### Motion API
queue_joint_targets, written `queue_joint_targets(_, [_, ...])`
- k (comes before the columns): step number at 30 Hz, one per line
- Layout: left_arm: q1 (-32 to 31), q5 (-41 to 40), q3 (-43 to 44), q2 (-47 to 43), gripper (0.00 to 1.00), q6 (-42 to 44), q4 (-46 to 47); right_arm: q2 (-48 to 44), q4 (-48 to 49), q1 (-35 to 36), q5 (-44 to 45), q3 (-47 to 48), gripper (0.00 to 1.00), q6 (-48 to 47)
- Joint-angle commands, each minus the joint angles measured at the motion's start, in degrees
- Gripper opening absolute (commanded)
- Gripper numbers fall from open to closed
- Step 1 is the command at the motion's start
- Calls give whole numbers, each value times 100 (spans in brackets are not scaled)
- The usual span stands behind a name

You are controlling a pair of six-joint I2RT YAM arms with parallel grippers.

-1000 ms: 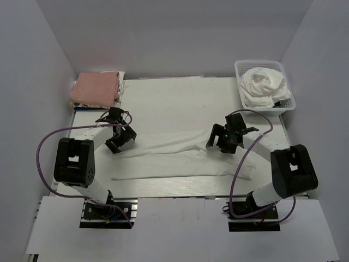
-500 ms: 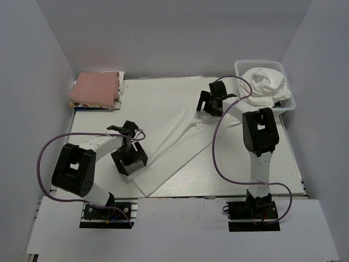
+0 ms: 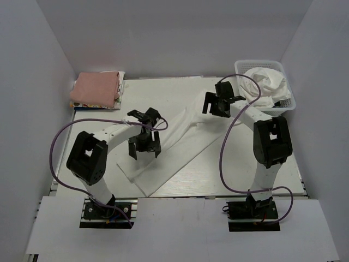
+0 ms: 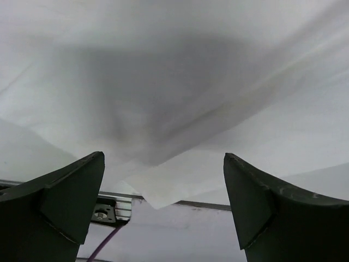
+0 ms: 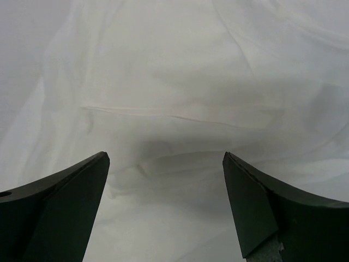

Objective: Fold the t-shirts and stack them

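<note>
Left jaws wide, empty, over folded shirt (image 3: 180,153) diagonal on bench (image 3: 163,98); right jaws wide over its far end; crumpled shirt (image 3: 264,84) in basket (image 3: 238,65).

We see open passage over the bare white tabletop (image 3: 242,158) right of the long folded white t-shirt (image 3: 180,155) lying diagonally across the middle, and along the far strip behind it. A stack of folded pink cloth (image 3: 97,87) blocks the far left corner, a white plastic lattice basket (image 3: 240,70) heaped with crumpled white shirts (image 3: 264,84) the far right, with grey walls (image 3: 32,82) closing three sides.
</note>
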Motion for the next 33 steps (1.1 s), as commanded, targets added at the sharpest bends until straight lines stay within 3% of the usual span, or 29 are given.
queue_joint_targets(1, [-395,605,-213,26,100,664,636,340,-680,-64,470,18,90,254])
queue_joint_targets(5, [-693,1566,-1188,-168,100,1025,1683,859,-954,-134,401,404,90,439])
queue_joint_targets(7, [-913,1760,-1487,-2,100,1026,1789,1557,-1251,-143,95,1331,90,369])
queue_joint_targets(11, [-1177,2146,-1612,148,100,973,1998,2160,-1183,-125,-241,1993,90,-8])
queue_joint_targets(15, [-1467,2858,-1386,202,100,878,2396,3144,-1175,-108,-1436,3251,90,-123])
queue_joint_targets(18, [-1766,2580,-683,517,100,877,2107,3970,-1166,-20,-1999,4690,90,-115])
queue_joint_targets(20, [-1959,2098,-174,858,100,614,1608,4376,-1139,33,-2227,5157,90,-71])
queue_joint_targets(25, [-2328,1796,427,1239,100,148,1245,4121,11,33,-2123,4782,90,254])
queue_joint_targets(29, [-2662,1122,558,879,100,-142,1070,3946,-302,68,-2123,5387,90,-261])
queue_joint_targets(33, [-3031,689,857,308,100,-196,850,3088,-444,156,-1833,5249,90,-659])
